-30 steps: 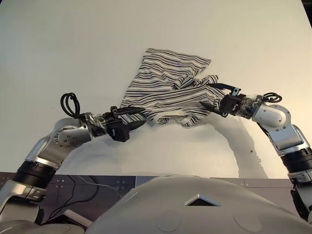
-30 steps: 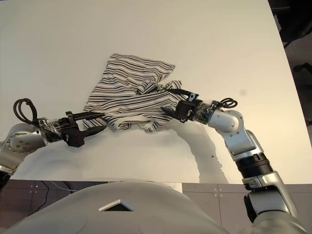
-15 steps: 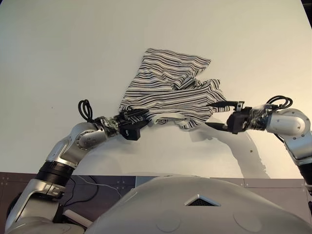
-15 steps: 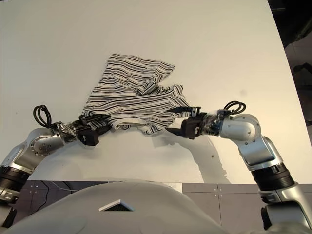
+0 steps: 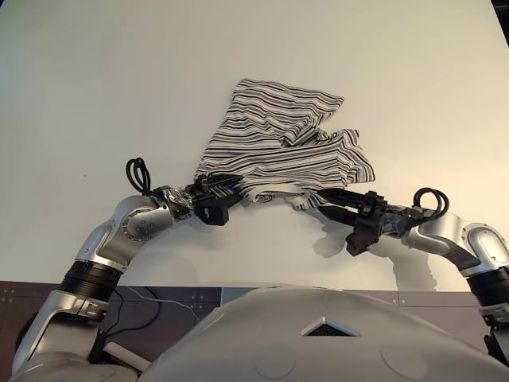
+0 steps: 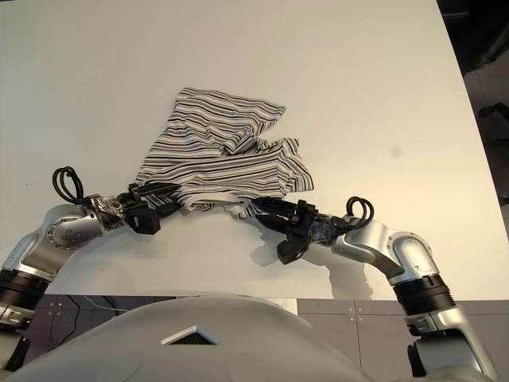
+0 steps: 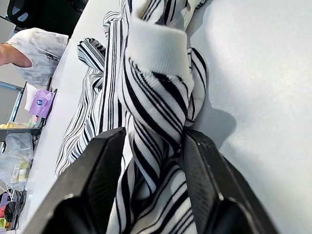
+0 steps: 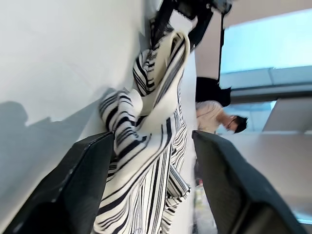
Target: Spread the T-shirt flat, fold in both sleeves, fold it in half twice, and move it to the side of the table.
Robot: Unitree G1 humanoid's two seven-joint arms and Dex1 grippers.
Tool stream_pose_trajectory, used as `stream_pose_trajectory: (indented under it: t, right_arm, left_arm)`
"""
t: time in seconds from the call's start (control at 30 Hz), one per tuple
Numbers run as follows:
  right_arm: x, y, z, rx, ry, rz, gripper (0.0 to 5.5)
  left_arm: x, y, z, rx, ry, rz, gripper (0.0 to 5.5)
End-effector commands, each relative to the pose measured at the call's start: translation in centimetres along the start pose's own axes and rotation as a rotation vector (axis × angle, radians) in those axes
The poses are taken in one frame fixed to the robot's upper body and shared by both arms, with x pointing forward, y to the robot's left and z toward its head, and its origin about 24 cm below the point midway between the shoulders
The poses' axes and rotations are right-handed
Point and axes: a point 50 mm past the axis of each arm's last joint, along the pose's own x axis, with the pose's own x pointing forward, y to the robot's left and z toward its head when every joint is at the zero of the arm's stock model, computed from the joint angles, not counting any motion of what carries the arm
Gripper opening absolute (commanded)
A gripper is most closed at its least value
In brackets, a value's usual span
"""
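A black-and-white striped T-shirt (image 5: 278, 135) lies crumpled in the middle of the white table (image 5: 111, 87). My left gripper (image 5: 221, 188) is at the shirt's near left edge. It is shut on a bunched fold with a white ribbed band (image 7: 156, 48), and the fingers (image 7: 102, 175) press it from both sides. My right gripper (image 5: 334, 213) is low at the shirt's near right edge, open. Its fingers (image 8: 87, 180) stand wide apart with a loose striped fold (image 8: 141, 122) lying between them, not pinched.
Bare tabletop surrounds the shirt on the left, right and far sides. The table's near edge (image 5: 119, 282) runs just behind both arms, with a dark panel and cables below it.
The right gripper left the shirt's right edge and swung down and inward to its near edge, still open. The left gripper moved down a little, still holding the near left fold.
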Motion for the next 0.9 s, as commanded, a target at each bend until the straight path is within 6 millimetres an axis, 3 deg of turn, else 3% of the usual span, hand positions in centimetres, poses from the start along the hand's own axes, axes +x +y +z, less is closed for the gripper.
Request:
stream_pose_trajectory:
  t: [0.03, 0.13, 0.3, 0.47, 0.6, 0.8, 0.9]
  right_arm:
    - [0.2, 1.1, -0.7, -0.005, 0.023, 0.037, 2.95]
    - [0.6, 1.7, -1.0, 0.032, 0.023, 0.067, 2.62]
    - [0.7, 1.7, -1.3, 0.085, 0.015, 0.085, 1.62]
    - [0.6, 0.7, -1.3, 0.187, 0.007, 0.069, 0.75]
    - [-0.2, -2.0, -1.0, 0.418, -0.009, 0.103, 0.12]
    - [-0.9, -7.7, -0.6, 0.847, -0.125, 0.187, 0.12]
    - [-1.7, -10.1, -0.3, 1.155, -0.218, 0.224, 0.12]
  left_arm:
    - [0.0, 0.5, -0.3, 0.003, 0.010, -0.008, 2.03]
    - [0.0, 0.5, -0.2, 0.003, 0.002, -0.015, 2.07]
    - [0.1, 0.5, 0.0, -0.001, -0.004, -0.015, 2.07]
    - [0.0, 0.4, 0.0, -0.010, 0.003, -0.002, 2.07]
    - [-0.6, 0.8, 0.0, -0.025, 0.013, 0.059, 2.07]
    - [-1.5, 3.0, 1.1, -0.021, -0.020, 0.217, 2.07]
    - [-1.6, 4.1, 1.5, -0.012, -0.036, 0.251, 2.07]
